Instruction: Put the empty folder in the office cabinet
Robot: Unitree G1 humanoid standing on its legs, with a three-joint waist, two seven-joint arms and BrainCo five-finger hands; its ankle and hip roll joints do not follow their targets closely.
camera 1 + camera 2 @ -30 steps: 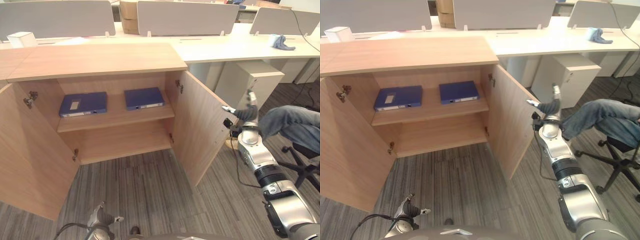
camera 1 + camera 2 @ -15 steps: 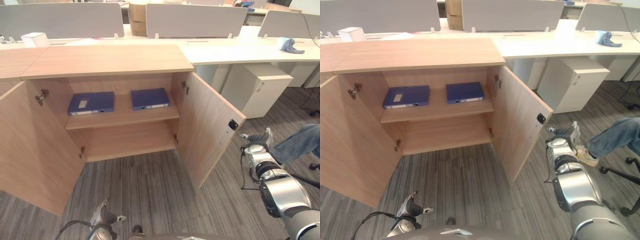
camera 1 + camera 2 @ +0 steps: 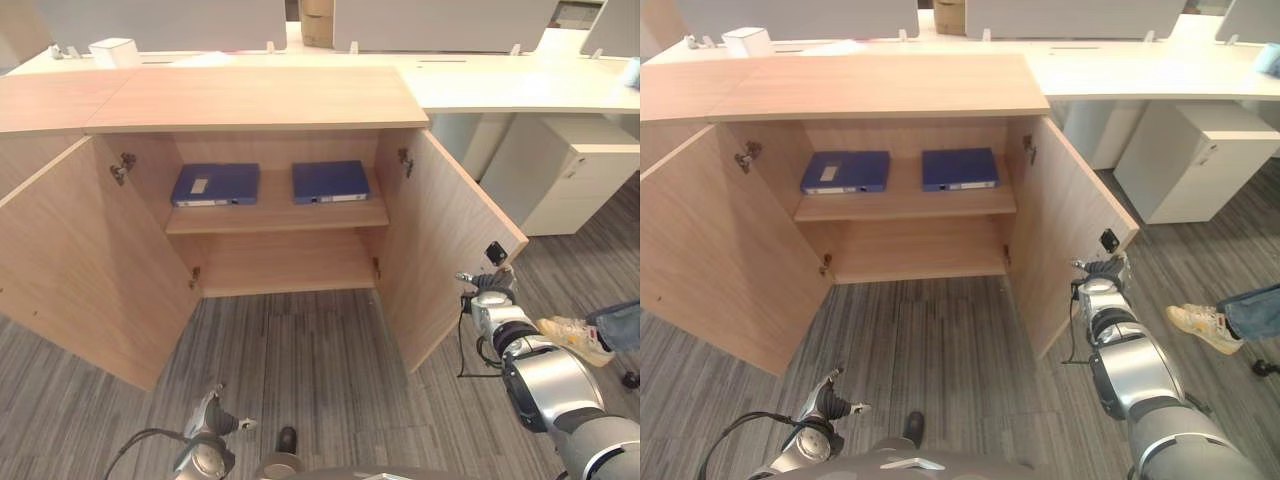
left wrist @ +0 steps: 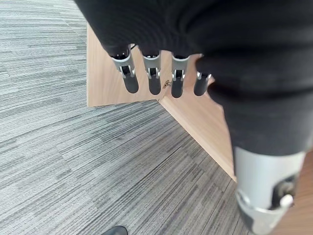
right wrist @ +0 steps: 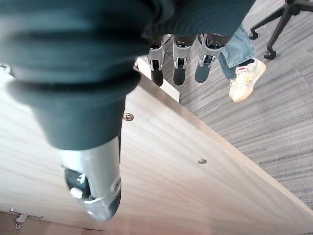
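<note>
The wooden office cabinet [image 3: 250,100] stands with both doors swung wide. Two blue folders lie flat on its upper shelf, one to the left [image 3: 215,185] and one to the right [image 3: 330,181]; the lower shelf is bare. My right hand [image 3: 487,283] hangs open just beyond the outer edge of the right door [image 3: 440,250], near its dark lock, holding nothing. In the right wrist view its straight fingers [image 5: 178,68] point past the door's edge. Low over the carpet, my left hand [image 3: 212,420] is open and holds nothing, its fingers [image 4: 154,81] straight.
The left door [image 3: 90,260] juts out over the carpet. A long white desk with a small white box [image 3: 113,50] runs behind the cabinet, and a white pedestal [image 3: 570,170] stands at the right. A person's shoe [image 3: 570,340] and jeans leg [image 3: 620,322] are close to my right hand.
The camera has shifted, so the cabinet sits further right in view. My right arm has dropped from raised beside the right door to low at its outer edge. The folders have not moved.
</note>
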